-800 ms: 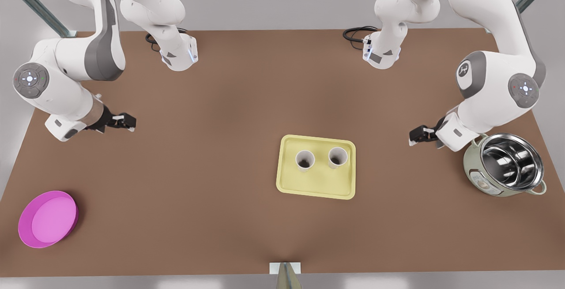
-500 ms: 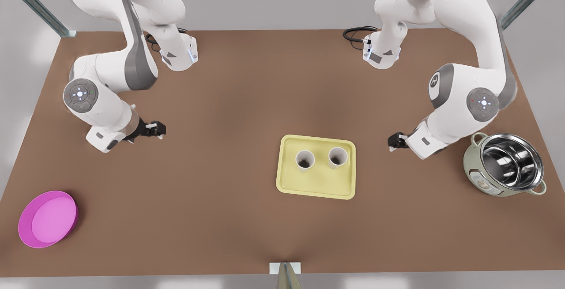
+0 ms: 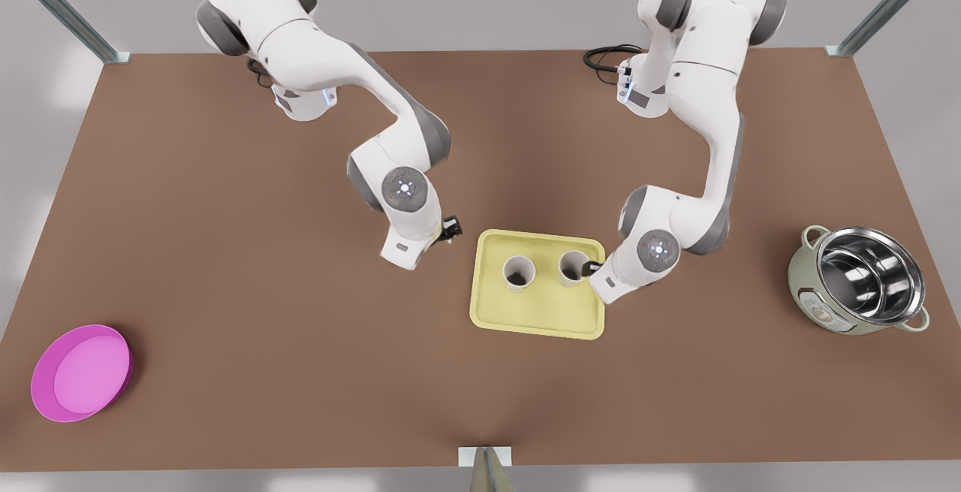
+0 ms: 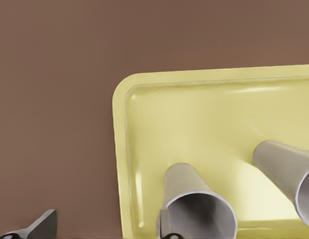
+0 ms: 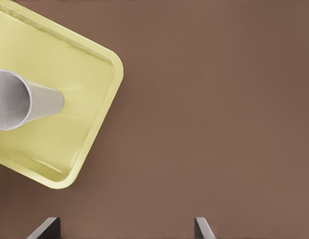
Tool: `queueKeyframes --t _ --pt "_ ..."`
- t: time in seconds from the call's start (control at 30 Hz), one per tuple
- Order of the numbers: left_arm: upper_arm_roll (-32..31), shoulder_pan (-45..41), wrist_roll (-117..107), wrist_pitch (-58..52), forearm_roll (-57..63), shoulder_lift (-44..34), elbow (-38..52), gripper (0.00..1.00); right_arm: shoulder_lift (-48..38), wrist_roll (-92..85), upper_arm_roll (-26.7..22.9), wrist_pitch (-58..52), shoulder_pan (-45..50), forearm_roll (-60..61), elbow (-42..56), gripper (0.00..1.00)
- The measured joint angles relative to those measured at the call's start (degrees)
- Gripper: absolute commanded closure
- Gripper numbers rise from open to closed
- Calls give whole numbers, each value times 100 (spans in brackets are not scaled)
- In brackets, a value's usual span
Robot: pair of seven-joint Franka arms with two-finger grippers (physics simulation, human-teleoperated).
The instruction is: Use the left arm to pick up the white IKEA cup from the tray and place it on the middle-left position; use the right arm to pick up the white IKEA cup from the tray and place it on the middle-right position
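Observation:
Two white IKEA cups stand upright on the pale-yellow tray (image 3: 537,315), one toward the front view's left (image 3: 518,273) and one toward its right (image 3: 573,267). My left gripper (image 3: 450,227) hovers just outside the tray's far-left corner. In the left wrist view it (image 4: 104,230) is open, with the nearer cup (image 4: 196,206) beside one finger and the other cup (image 4: 288,172) farther off on the tray (image 4: 194,109). My right gripper (image 3: 593,267) sits at the tray's right edge, close to the right cup. It (image 5: 125,228) is open over bare table, the cup (image 5: 25,99) off to one side.
A round magenta dish (image 3: 81,372) lies near the table's front-left corner. A steel pot (image 3: 860,278) stands at the right edge. The two arm bases and a black cable (image 3: 604,56) are at the back. Brown tabletop spreads on both sides of the tray.
Both arms have swung inward from the table's sides to the tray. The left gripper came up to its far-left corner, the right gripper to the right cup. The cups have not moved.

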Motion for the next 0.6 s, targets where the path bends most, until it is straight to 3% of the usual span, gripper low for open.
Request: queueKeyframes --t 0.27,0.5,0.53,0.6 --pt "-84 -70 -170 699 4 -98 -483 0 1277 953 68 830 511 4 1115 0" --pt "-102 -179 -328 1160 2 223 -512 0 2004 1552 95 1966 564 1 1449 0" --pt "-103 -210 -356 1231 -2 252 -511 3 2105 1618 96 2125 567 -2 1521 0" --pt "-107 -237 -418 1341 -4 267 -501 27 2306 1737 61 2428 607 -12 1636 0"
